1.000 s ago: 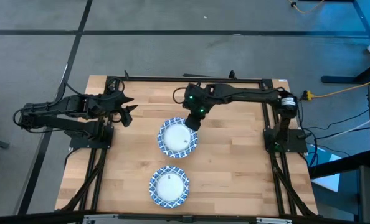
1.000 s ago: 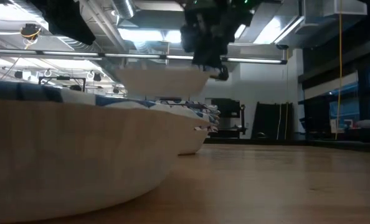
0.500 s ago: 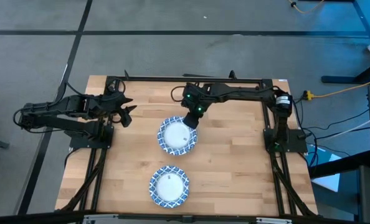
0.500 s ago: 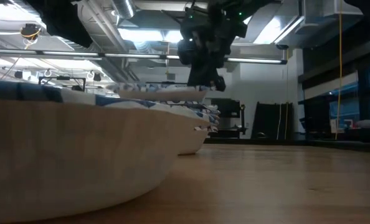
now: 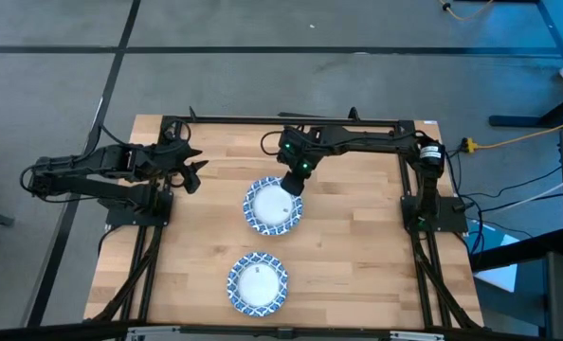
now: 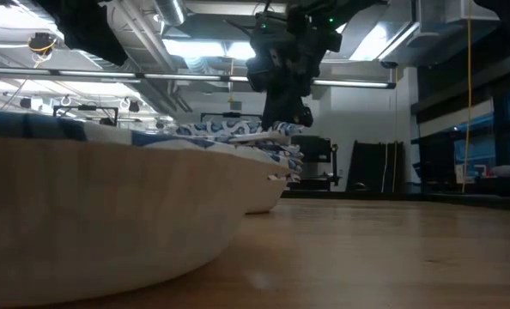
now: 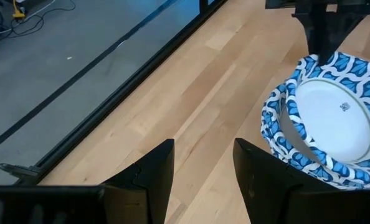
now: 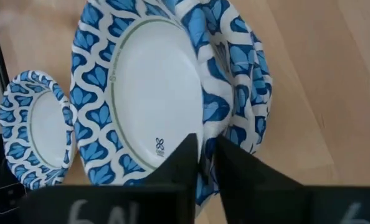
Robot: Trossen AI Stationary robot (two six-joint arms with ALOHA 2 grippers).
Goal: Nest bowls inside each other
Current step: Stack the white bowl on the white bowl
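Right pincer just opening at the far rim of the top bowl on a mid-tabletop stack, with a second bowl waiting nearer the camera.

Seen from above, the right pincer is just opening at the far edge of the top bowl, which sits on the stack of bowls near the middle of the tabletop. The top bowl appears settled but slightly off-centre, its wavy rim overhanging the layers below. If the pincer lifts away before letting go, it would likely drag the bowl up or tip the stack; letting go while the bowl sits askew could leave it perched rather than nested. The near bowl lies well apart, toward the front edge. The left pincer waits at the far left, its fingers parted and holding nothing.
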